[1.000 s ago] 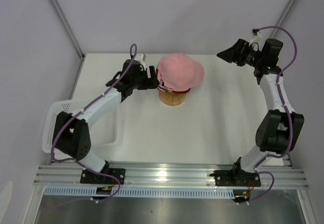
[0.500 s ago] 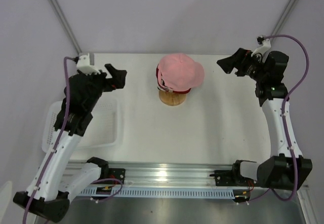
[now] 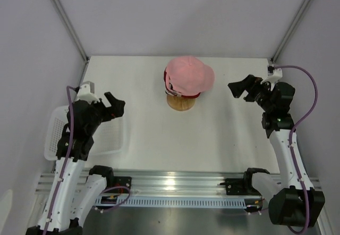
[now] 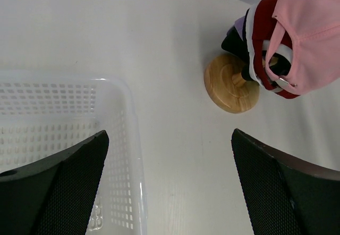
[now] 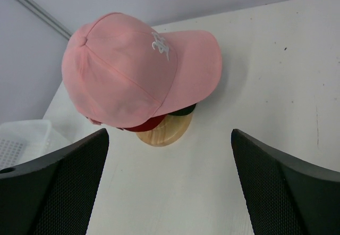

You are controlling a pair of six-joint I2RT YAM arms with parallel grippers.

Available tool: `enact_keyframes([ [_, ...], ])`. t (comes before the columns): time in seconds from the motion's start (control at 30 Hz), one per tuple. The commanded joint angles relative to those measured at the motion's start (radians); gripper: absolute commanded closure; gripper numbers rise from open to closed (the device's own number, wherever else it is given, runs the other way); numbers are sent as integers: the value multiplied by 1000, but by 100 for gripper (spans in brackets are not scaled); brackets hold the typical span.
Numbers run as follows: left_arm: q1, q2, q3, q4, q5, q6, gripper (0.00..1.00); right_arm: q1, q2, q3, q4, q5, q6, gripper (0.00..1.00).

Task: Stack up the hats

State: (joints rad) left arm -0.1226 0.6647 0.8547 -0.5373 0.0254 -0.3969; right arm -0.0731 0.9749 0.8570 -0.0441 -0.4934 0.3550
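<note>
Because it carries nothing, left gripper (image 3: 116, 105): jaws spread wide and empty, hanging at the table's 9 o'clock side over the basket's inner edge. Its wrist view looks down between both fingers at bare tabletop, with the stack at 1 o'clock.
Right gripper (image 3: 240, 88): also wide apart with nothing between the fingers, raised at about 3 o'clock and aimed towards 10 o'clock. Its camera frames the stack squarely, which I read as a watching pose rather than a reaching one.
Basket (image 3: 53, 139): white mesh, at 8 o'clock, hanging partly past the table's left edge. The part of its inside that shows holds no cap.
Table (image 3: 212, 139): white top carrying the stand, and no loose cap shows on it.
Stand (image 3: 180, 103): round wooden base at 12 o'clock, upright, its post mostly hidden under the caps. It gives the crowns a form to nest over, so they likely keep their shape and do not slide.
Hats (image 3: 188, 75): nested on the stand, well apart from both grippers. The pink cap (image 5: 125, 67) is on top with its brim towards 3 o'clock, and the red cap (image 4: 264, 33) sits directly beneath. White bands, a black brim and the lavender cap (image 4: 240, 23) peek out at the back.
Progress: judged complete or nearly so — every cap in view sits on the one pile.
</note>
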Motion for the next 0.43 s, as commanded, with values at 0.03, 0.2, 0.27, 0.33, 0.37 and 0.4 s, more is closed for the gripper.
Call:
enact_keyframes([
  [0.03, 46, -59, -26, 26, 45, 35, 1, 6, 13, 5, 217, 50, 51, 1],
  [0.2, 67, -56, -28, 23, 120, 38, 1, 9, 73, 56, 230, 24, 75, 1],
  [0.27, 74, -63, -26, 19, 116, 47, 1, 12, 87, 53, 243, 7, 62, 0],
  [0.33, 89, -80, -31, 20, 114, 49, 0, 16, 88, 40, 259, 0, 52, 1],
  [0.37, 93, -85, -34, 22, 119, 49, 1, 19, 85, 39, 257, -1, 36, 0],
  [0.4, 103, -92, -40, 31, 126, 50, 1, 21, 84, 40, 254, 3, 30, 1],
])
